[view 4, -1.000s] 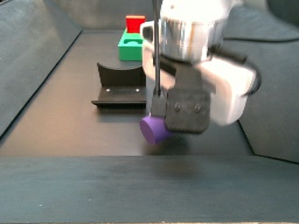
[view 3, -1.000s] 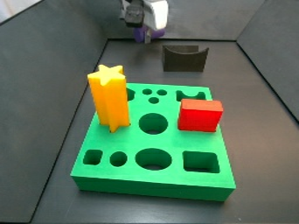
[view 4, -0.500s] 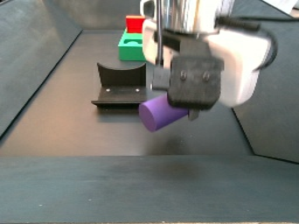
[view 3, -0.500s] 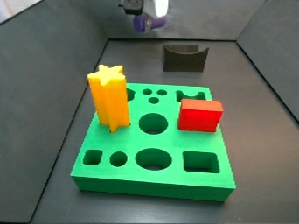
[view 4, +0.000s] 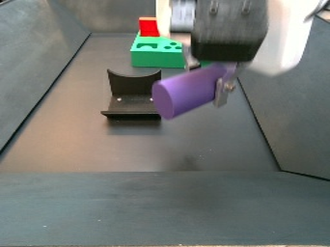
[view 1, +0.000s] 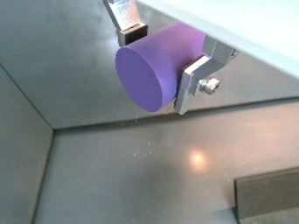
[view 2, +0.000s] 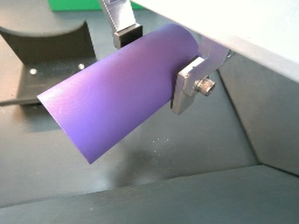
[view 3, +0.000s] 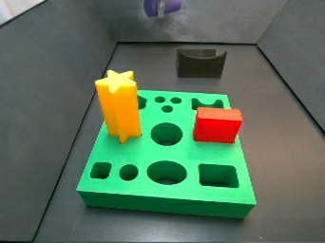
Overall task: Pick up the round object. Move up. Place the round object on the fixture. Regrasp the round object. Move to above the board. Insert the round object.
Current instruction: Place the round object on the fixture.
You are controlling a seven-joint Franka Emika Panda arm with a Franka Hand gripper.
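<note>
The round object (view 4: 191, 90), a purple cylinder, is clamped between the fingers (view 2: 193, 83) of the gripper (view 1: 163, 54) and hangs in the air, clear of the dark floor. It lies tilted, with one round end face (view 1: 145, 79) turned toward the camera in a wrist view and its long side (view 2: 117, 101) shown in a wrist view. The silver finger plates press on opposite sides of the cylinder near its upper end. In a side view the gripper (view 3: 160, 7) with the purple piece appears at the top edge of the frame, above the far end of the enclosure. The fixture (view 4: 131, 93), a dark block with a curved notch, stands on the floor below and beside the held piece. The board (view 3: 166, 150), a green slab with holes, lies well apart and carries a yellow star prism (view 3: 118, 104) and a red rectangular block (view 3: 218, 124).
</note>
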